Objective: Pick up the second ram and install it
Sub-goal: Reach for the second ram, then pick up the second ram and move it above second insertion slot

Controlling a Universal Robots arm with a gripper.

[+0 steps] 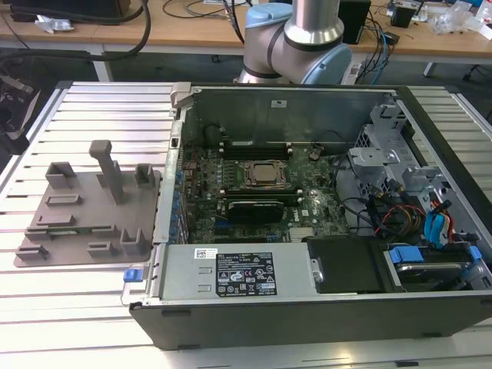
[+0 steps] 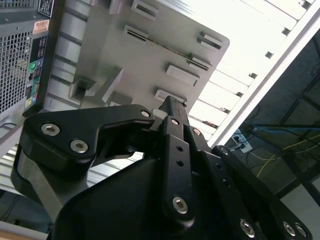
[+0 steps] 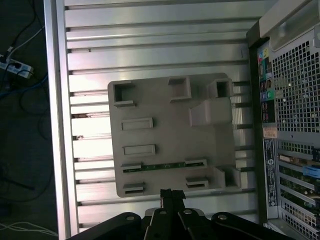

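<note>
Green, thin and flat, the second ram (image 3: 165,164) lies in a slot of the grey tray (image 3: 172,132), which sits at the middle left of the exterior view, on the slatted table (image 3: 150,50) beside the open computer case (image 1: 307,296). The gripper (image 3: 171,193) hangs over the tray's edge, fingers pressed together on nothing. The stick lies just ahead of them, its length crosswise to their reach.
</note>
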